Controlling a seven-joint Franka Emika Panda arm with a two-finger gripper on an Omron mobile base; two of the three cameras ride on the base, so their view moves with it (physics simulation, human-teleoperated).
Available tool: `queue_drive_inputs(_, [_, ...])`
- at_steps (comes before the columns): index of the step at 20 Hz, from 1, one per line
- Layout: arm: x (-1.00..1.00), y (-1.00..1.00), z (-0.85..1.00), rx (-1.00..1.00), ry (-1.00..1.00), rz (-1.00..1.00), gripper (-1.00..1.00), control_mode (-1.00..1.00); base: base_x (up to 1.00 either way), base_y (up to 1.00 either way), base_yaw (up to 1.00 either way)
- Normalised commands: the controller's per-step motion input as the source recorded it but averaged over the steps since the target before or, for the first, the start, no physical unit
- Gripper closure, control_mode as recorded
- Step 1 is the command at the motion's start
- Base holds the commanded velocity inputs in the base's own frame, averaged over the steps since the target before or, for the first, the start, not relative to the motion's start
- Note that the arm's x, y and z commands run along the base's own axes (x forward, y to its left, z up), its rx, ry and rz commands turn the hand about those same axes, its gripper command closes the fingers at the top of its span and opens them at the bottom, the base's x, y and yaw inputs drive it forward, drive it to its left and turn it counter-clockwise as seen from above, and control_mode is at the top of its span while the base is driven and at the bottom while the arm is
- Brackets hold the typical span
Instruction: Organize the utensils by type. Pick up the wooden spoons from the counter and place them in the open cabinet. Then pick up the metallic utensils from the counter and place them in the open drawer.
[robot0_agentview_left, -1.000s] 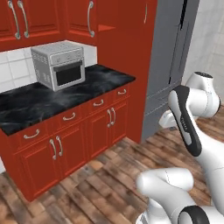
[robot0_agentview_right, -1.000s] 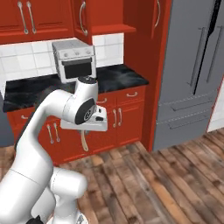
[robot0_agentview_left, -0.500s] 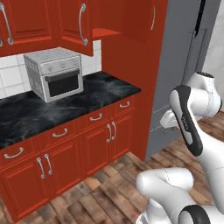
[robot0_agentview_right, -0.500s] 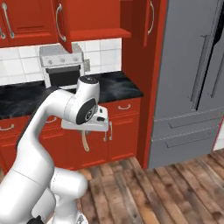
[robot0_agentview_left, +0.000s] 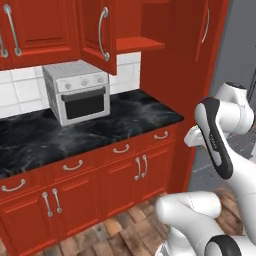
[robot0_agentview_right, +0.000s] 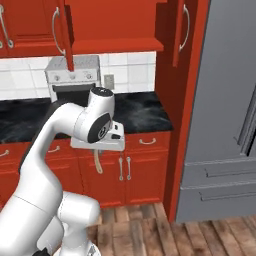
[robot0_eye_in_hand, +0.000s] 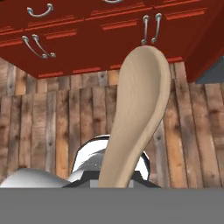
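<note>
Gripper (robot0_agentview_right: 98, 152) at center-left of right base view, clamped on a wooden spoon (robot0_eye_in_hand: 136, 114) that hangs down w/ bowl lowest, in front of red lower cabinets (robot0_agentview_right: 127, 172). Black counter (robot0_agentview_left: 90, 130) behind holds a white toaster oven (robot0_agentview_left: 77, 92).

The left base view looks from behind the arm's left, forward and down across the black counter (robot0_agentview_left: 100, 127) toward the toaster oven (robot0_agentview_left: 77, 92) and red cabinets. The right base view faces the same counter (robot0_agentview_right: 145, 112) and oven (robot0_agentview_right: 72, 75) from the other side. The hand view points down, high over the wooden floor (robot0_eye_in_hand: 39, 127).
</note>
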Motion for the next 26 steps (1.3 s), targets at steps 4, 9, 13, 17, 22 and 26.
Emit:
queue_drive_inputs(4, [0.00, 0.00, 0.00, 0.00, 0.00, 0.00, 1.00, 1.00, 0.73, -0.42, 0.31])
queue_drive_inputs(9, [0.00, 0.00, 0.00, 0.00, 0.00, 0.00, 1.00, 1.00, 0.60, -0.28, 0.27])
queue_drive_inputs(13, [0.00, 0.00, 0.00, 0.00, 0.00, 0.00, 1.00, 1.00, 0.63, -0.31, 0.28])
queue_drive_inputs(17, [0.00, 0.00, 0.00, 0.00, 0.00, 0.00, 1.00, 1.00, 0.69, -0.28, 0.22])
queue_drive_inputs(22, [0.00, 0.00, 0.00, 0.00, 0.00, 0.00, 1.00, 1.00, 0.64, -0.37, 0.12])
queue_drive_inputs(26, [0.00, 0.00, 0.00, 0.00, 0.00, 0.00, 1.00, 1.00, 0.67, -0.21, 0.12])
